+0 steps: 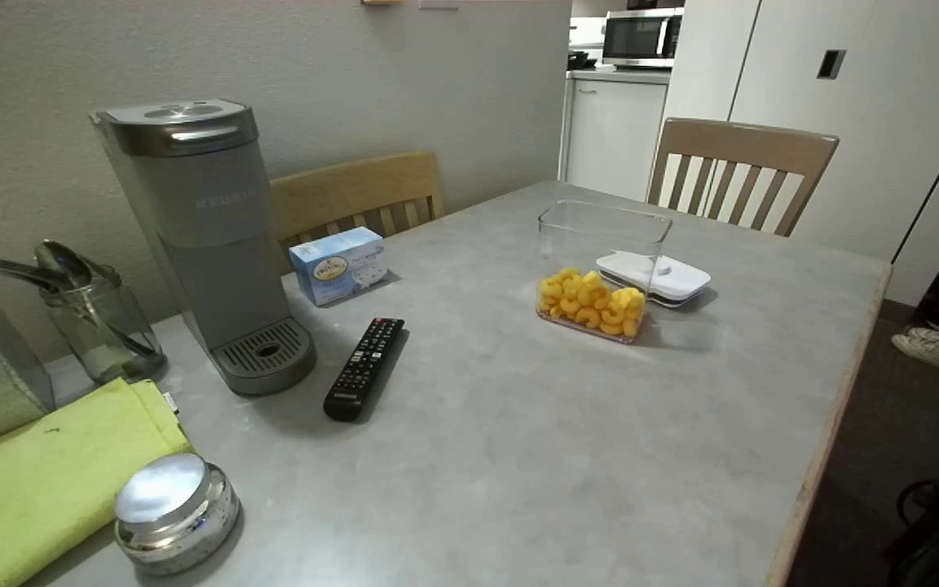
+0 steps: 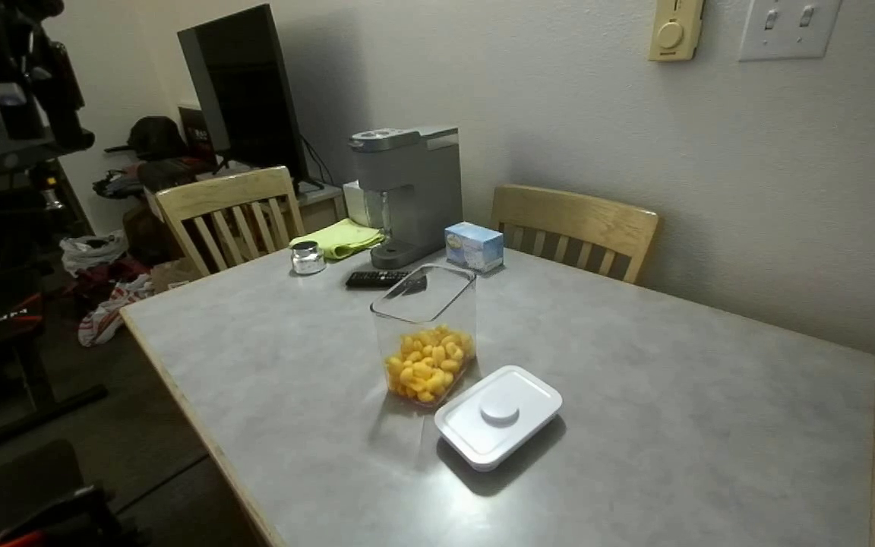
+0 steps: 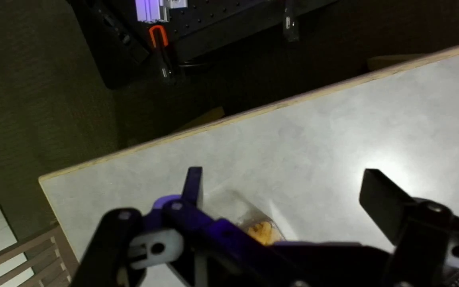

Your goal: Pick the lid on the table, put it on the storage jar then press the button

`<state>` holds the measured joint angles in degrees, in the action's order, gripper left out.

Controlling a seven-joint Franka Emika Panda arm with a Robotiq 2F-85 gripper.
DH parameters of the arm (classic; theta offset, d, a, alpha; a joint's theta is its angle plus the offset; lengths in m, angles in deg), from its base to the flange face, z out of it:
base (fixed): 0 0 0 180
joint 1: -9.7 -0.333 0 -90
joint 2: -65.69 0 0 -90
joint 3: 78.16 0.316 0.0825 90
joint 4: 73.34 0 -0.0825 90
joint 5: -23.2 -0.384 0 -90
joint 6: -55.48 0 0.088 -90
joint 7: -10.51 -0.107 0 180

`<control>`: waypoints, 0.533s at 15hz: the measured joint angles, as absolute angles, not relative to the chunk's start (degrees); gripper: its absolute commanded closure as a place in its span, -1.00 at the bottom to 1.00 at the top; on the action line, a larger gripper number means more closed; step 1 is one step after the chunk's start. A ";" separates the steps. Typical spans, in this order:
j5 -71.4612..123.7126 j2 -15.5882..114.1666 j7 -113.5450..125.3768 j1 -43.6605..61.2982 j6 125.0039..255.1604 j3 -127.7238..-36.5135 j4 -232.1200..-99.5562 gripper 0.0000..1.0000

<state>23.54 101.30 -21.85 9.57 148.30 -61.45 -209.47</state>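
The white lid (image 1: 677, 280) (image 2: 475, 433) lies flat on the table beside the storage jar, raised centre up. Its round white button (image 1: 662, 268) (image 2: 499, 408) shows in both exterior views. The clear storage jar (image 1: 571, 249) (image 2: 445, 313) stands upright and uncovered, with yellow-orange pieces in its lower part. In the wrist view part of the jar (image 3: 272, 224) shows behind my gripper, and the lid is hidden. My gripper (image 3: 283, 174) is open, its fingers wide apart with nothing between them, above the table. In an exterior view a dark gripper part (image 2: 46, 106) hangs high at the upper left.
A grey coffee machine (image 1: 217, 220), black remote (image 1: 364, 371), blue box (image 1: 341, 265), shiny metal tin (image 1: 176, 514), yellow-green cloth (image 1: 54, 473) and glass with cutlery (image 1: 103, 326) stand beyond the jar. Wooden chairs (image 2: 574, 228) stand around the table (image 2: 673, 425).
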 measured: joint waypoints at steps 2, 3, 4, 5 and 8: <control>23.60 100.99 -23.66 10.51 148.48 -63.33 -208.99 -1.00; 23.64 100.78 -24.41 11.10 148.64 -64.29 -208.78 -1.00; 23.71 100.46 -25.35 11.86 148.99 -65.32 -208.50 -1.00; 23.78 100.03 -26.29 12.65 149.50 -66.34 -208.18 -1.00; 24.01 97.92 -28.74 15.21 151.25 -69.57 -206.78 -1.00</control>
<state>24.01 97.92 -28.74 15.21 151.25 -69.57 -206.78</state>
